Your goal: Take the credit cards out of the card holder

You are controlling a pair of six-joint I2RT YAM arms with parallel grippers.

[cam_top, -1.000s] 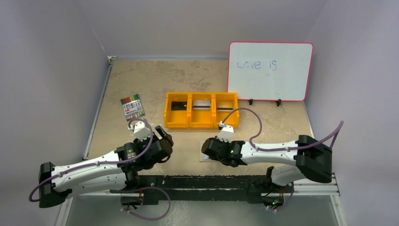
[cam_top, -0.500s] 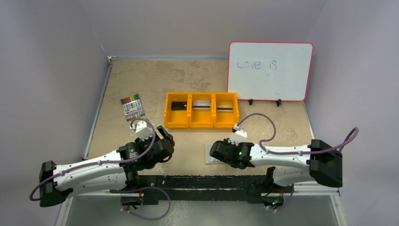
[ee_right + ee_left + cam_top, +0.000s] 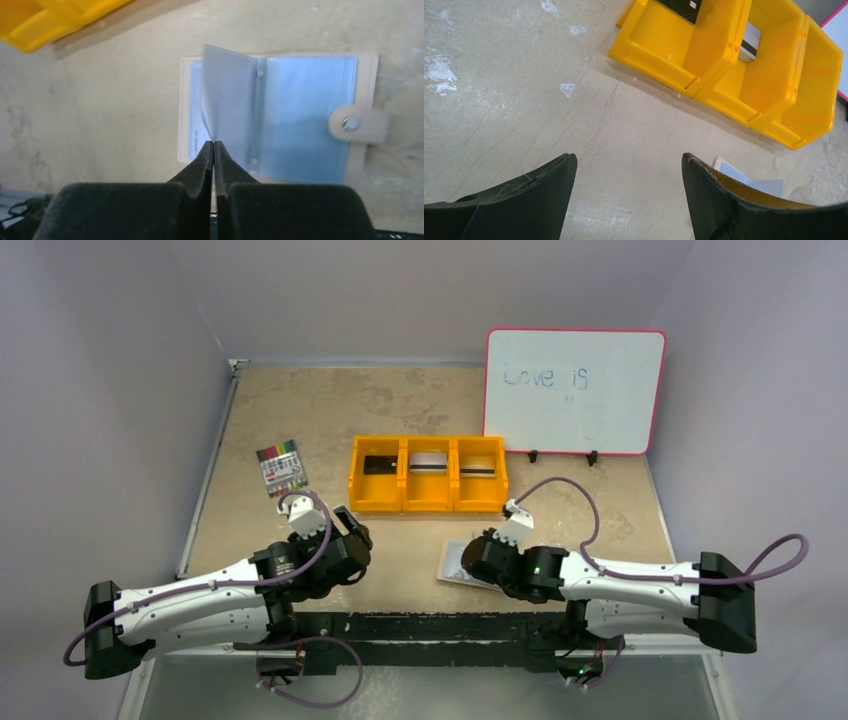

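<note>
1. Right claw [image 3: 213, 146] is clenched, tips pressed together at the lower edge of a raised clear sleeve leaf [image 3: 227, 95]; can't tell if the leaf is actually pinched.
2. Card holder [image 3: 300, 115] lies open flat on the tabletop [image 3: 330, 410], directly ahead of the right claw tips, blue panels up, tab strap [image 3: 357, 124] on its far-right side.
3. Left claw [image 3: 629, 165] is released and hovers over bare tabletop with nothing between its fingers. The holder's corner shows just beyond its right finger.
4. Orange tray [image 3: 428, 504] sits ahead of both claws, with a card [image 3: 381, 465] in each of its three compartments.
5. Progress: late stage, judging by the three cards in the tray. Printed edge under the lifted leaf, left of the right claw tips, may be one card left to pull.
</note>
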